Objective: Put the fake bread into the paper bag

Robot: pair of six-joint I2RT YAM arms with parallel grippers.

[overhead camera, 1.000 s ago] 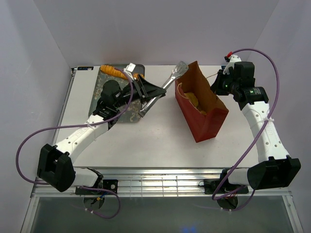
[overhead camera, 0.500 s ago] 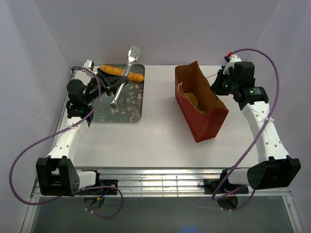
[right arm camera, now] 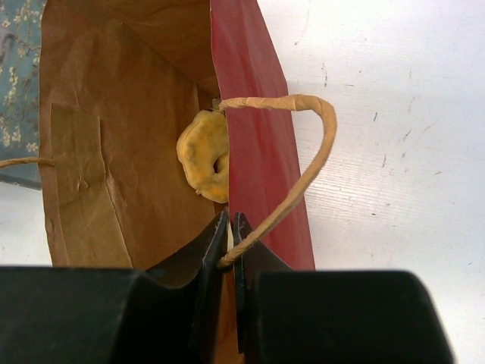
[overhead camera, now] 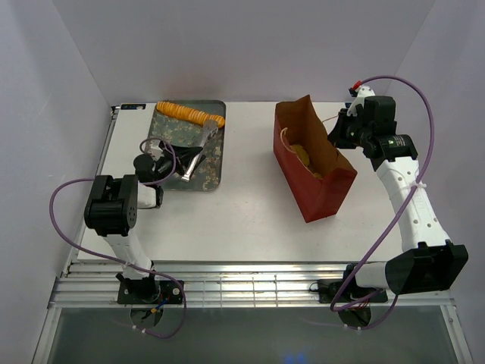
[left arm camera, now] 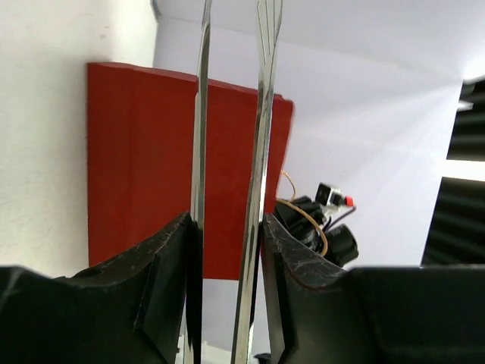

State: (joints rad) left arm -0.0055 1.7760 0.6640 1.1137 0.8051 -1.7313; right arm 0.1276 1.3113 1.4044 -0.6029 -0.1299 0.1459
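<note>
The long ridged baguette (overhead camera: 191, 114) lies along the far edge of the grey floral tray (overhead camera: 214, 176). My left gripper (overhead camera: 168, 161) is shut on the metal tongs (overhead camera: 195, 152), which point over the tray towards the baguette without touching it. In the left wrist view the two tong arms (left arm camera: 260, 152) run between my fingers (left arm camera: 163, 280). The red paper bag (overhead camera: 322, 189) stands open at the right with a golden bun (overhead camera: 303, 155) inside, also in the right wrist view (right arm camera: 204, 155). My right gripper (right arm camera: 231, 227) is shut on the bag's right wall at the string handle (right arm camera: 307, 163).
The left arm is folded back close to its base (overhead camera: 114, 205) at the table's left edge. The bag's red side (left arm camera: 144, 167) shows in the left wrist view. A corner of the tray (right arm camera: 15, 45) shows beyond the bag. White walls enclose the table.
My left arm has swung the tongs from the bag back over the tray and folded in towards its base. The right gripper and bag have not moved.
</note>
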